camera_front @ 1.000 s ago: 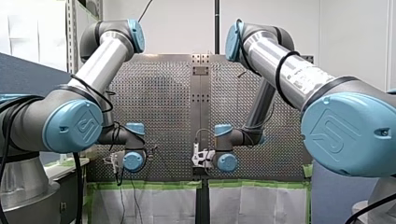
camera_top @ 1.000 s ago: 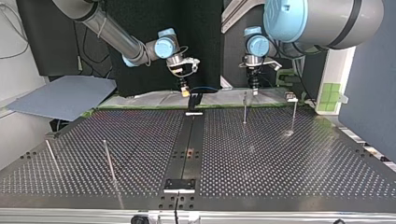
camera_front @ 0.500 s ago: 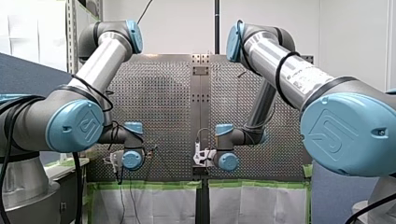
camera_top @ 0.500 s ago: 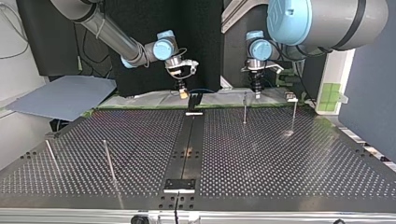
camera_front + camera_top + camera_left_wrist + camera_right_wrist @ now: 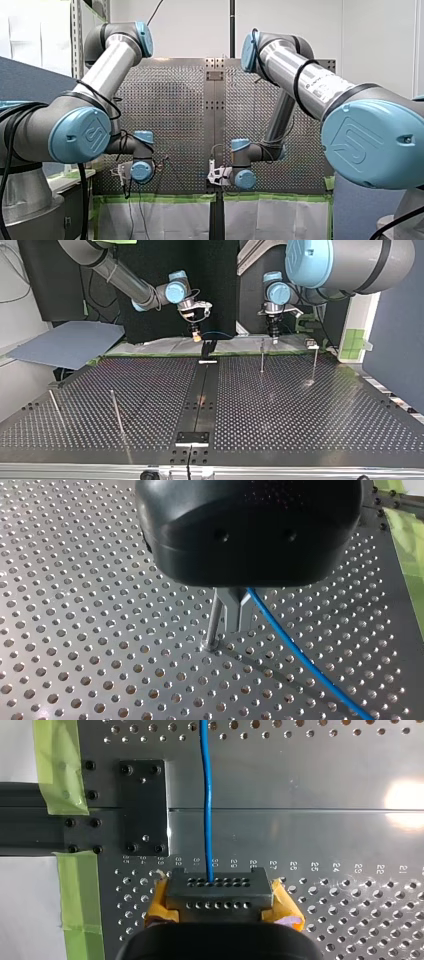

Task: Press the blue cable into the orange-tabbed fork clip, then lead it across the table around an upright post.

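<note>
Plainly, the thin blue cable is strung between both arms. My right hand is clamped on it; the cable leaves between its yellow pads and runs straight ahead over the perforated metal tabletop. My left hand is pinched narrow with the same cable coming out at its metal fingers, so I judge it gripped there too.

In the top view both hands hang over the tabletop's far edge. The right hand is by the dark centre strip and the left hand is further right.

What matters is at the left hand. A slim upright steel post stands just beside its fingers, and the cable trails away on the fingers' other side, so the post is not yet inside any bend. The left hand is much the nearer to that post. Wrapping would probably mean carrying the cable past and round it while the right hand holds the other end taut.

I cannot pick out the orange-tabbed fork clip with certainty, so I cannot tell whether the cable is seated in it.
</note>
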Controlling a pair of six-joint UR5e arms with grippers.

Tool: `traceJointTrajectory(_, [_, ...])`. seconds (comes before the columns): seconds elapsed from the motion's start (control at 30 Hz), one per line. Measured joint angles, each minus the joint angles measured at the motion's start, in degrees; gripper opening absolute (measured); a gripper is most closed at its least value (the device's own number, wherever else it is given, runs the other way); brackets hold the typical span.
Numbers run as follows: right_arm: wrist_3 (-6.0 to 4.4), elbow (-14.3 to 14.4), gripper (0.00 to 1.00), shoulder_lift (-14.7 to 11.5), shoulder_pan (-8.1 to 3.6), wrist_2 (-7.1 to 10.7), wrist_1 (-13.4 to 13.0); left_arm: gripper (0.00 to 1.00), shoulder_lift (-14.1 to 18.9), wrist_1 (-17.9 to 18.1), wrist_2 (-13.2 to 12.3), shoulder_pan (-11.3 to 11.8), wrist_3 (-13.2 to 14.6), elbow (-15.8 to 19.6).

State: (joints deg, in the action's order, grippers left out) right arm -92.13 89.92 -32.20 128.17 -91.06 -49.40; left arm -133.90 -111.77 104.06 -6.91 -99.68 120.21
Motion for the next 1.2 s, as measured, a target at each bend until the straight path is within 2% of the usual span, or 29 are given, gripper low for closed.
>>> traceJointTrajectory(0.23, [0.08, -0.7, 0.0, 0.2, -0.23, -0.13, 0.5, 0.0, -0.3, 0.1, -0.3, 0.0, -0.4, -0.1])
traceJointTrajectory(0.5, [0.09, -0.7, 0.0, 0.4, -1.32, -0.19, 0.5, 0.0, -1.3, 0.5, -0.9, 0.2, -1.3, -0.7])
traceJointTrajectory(1.2, [0.08, -0.7, 0.0, 1.0, -3.44, -0.39, 0.3, 0.0, -1.4, 0.3, -4.3, 0.8, -4.0, -2.7])
